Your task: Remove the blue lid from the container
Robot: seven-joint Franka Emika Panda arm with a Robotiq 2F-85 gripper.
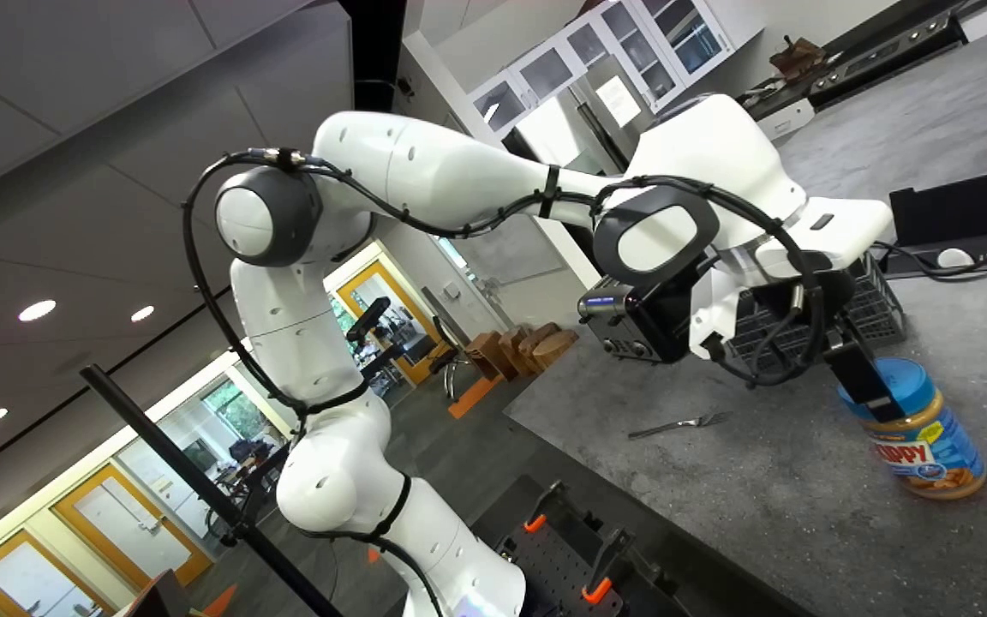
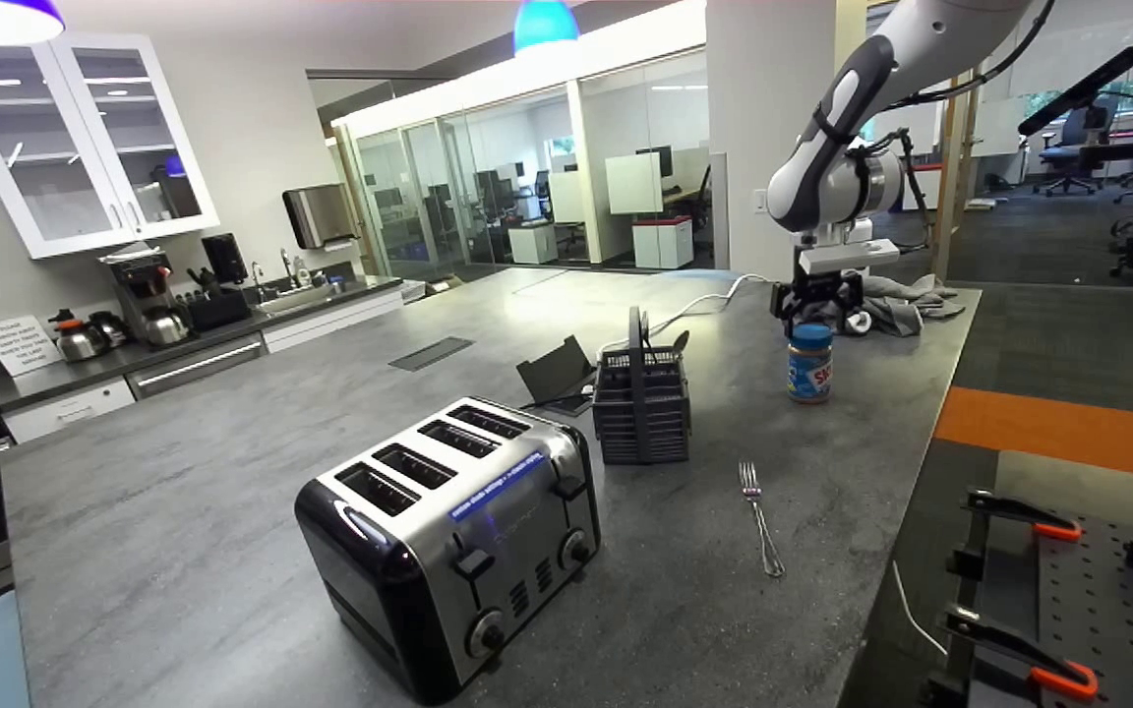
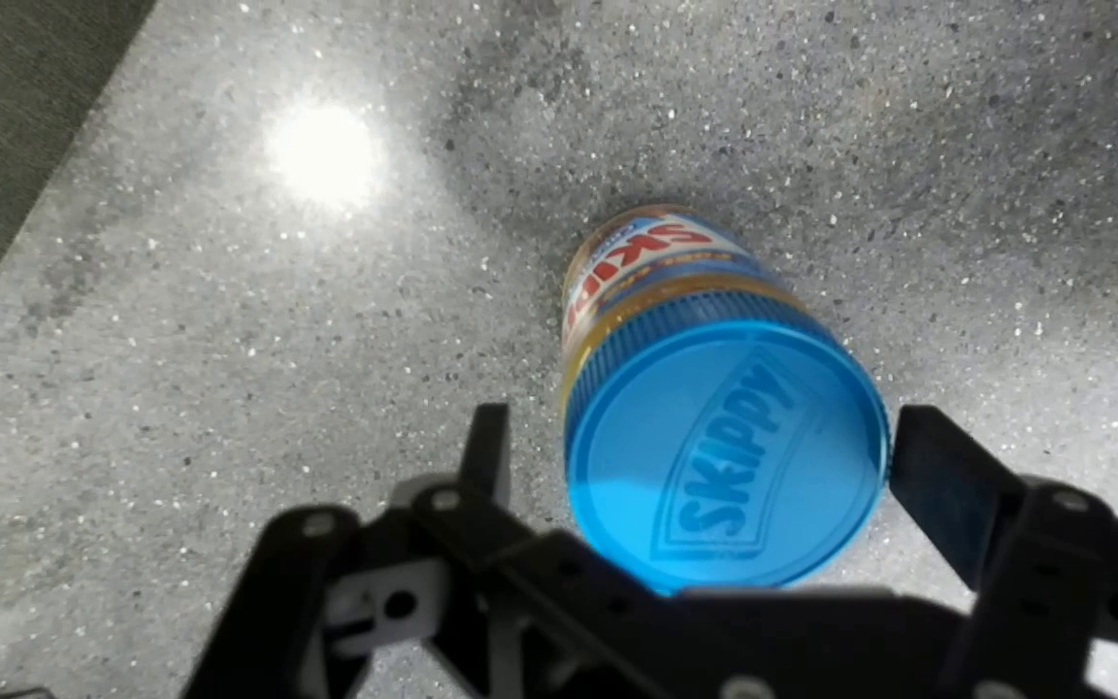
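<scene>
The container, a squat jar with a blue, red and white label, stands upright on the grey counter in both exterior views (image 1: 930, 458) (image 2: 809, 379) and in the wrist view (image 3: 651, 257). The blue lid (image 3: 729, 466) sits on its top; it also shows in both exterior views (image 1: 900, 384) (image 2: 810, 337). My gripper (image 3: 705, 417) is open over the jar, its fingers on either side of the lid. In the wrist view the right finger is at the lid's edge, perhaps touching; a gap shows at the left finger. The lid's near edge is hidden by the gripper.
A dark wire basket (image 2: 640, 423) stands beside the jar on the counter. A toaster (image 2: 468, 531) stands farther off. A fork (image 2: 761, 521) lies flat on the counter. A grey cloth (image 2: 906, 305) lies behind the gripper near the counter's edge.
</scene>
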